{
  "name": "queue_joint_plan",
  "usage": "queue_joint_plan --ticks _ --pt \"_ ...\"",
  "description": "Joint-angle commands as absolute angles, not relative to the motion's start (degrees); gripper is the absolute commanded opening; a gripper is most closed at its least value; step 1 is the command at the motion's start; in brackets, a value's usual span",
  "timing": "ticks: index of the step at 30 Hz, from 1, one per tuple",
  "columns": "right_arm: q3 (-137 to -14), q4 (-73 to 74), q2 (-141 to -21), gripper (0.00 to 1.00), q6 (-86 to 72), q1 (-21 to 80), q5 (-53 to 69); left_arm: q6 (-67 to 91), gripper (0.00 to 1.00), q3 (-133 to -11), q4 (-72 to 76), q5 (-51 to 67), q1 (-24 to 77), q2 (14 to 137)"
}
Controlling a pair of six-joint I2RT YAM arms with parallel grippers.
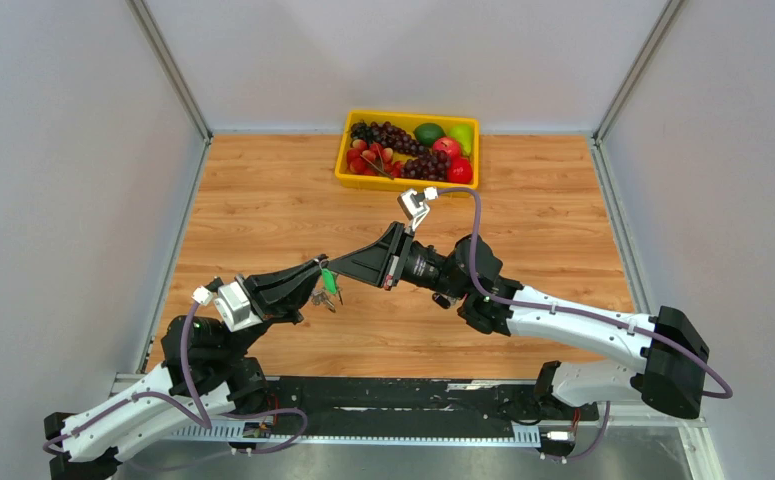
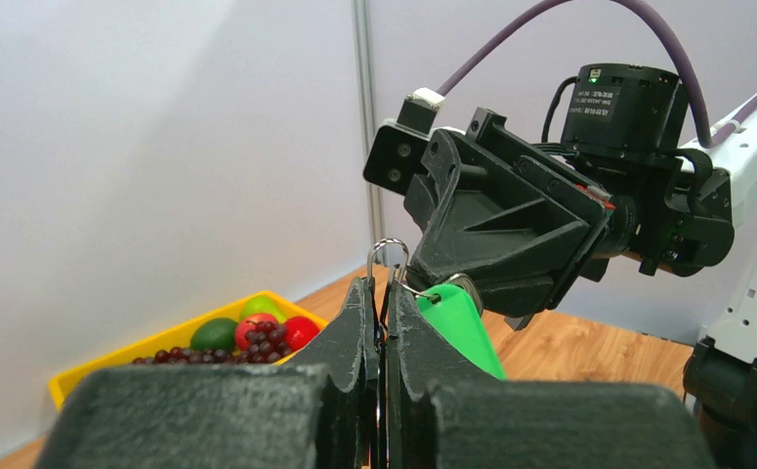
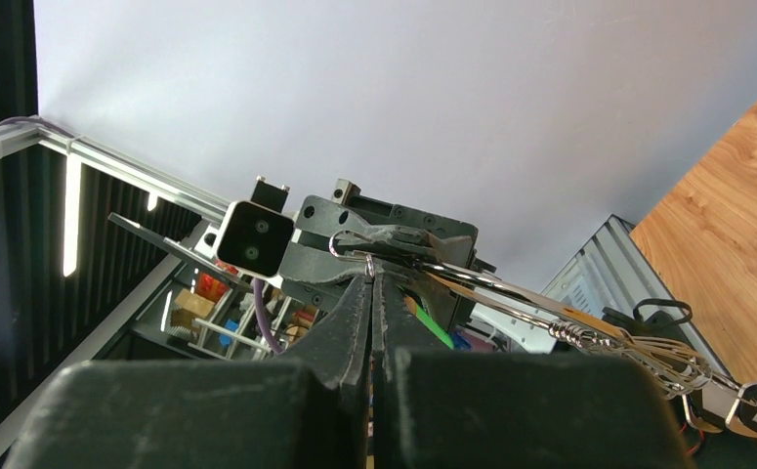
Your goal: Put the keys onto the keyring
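Observation:
My left gripper point(image 1: 313, 287) is shut on a thin silver wire keyring point(image 2: 387, 256); its loop sticks up between the closed fingertips in the left wrist view. My right gripper point(image 1: 329, 268) meets it tip to tip above the table, jaws shut, pinching metal at the top of the green-headed key point(image 1: 331, 283). The green head point(image 2: 457, 322) hangs just right of the left fingers, with the ring wire at its top. In the right wrist view the closed right gripper point(image 3: 372, 278) touches the wire loop point(image 3: 340, 240). Small dark keys point(image 1: 321, 300) dangle below.
A yellow tray point(image 1: 343, 165) of grapes, apples and other fruit stands at the back centre of the wooden table; it also shows in the left wrist view point(image 2: 71, 376). Grey walls close in the left, right and back sides.

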State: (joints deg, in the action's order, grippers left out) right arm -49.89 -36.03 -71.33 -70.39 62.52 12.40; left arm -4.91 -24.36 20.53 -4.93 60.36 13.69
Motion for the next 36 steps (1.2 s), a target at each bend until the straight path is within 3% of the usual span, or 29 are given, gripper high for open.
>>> queue_joint_plan --ticks 1,36 --pt "-50.5 -36.9 -69.2 0.0 -70.8 62.7 10.1 -5.9 0.01 -24.4 22.9 -3.1 60.6 13.6" --pt "-53.3 -33.2 -69.9 0.0 -70.7 64.4 7.8 -6.0 0.01 -24.4 22.7 -3.7 60.6 14.1"
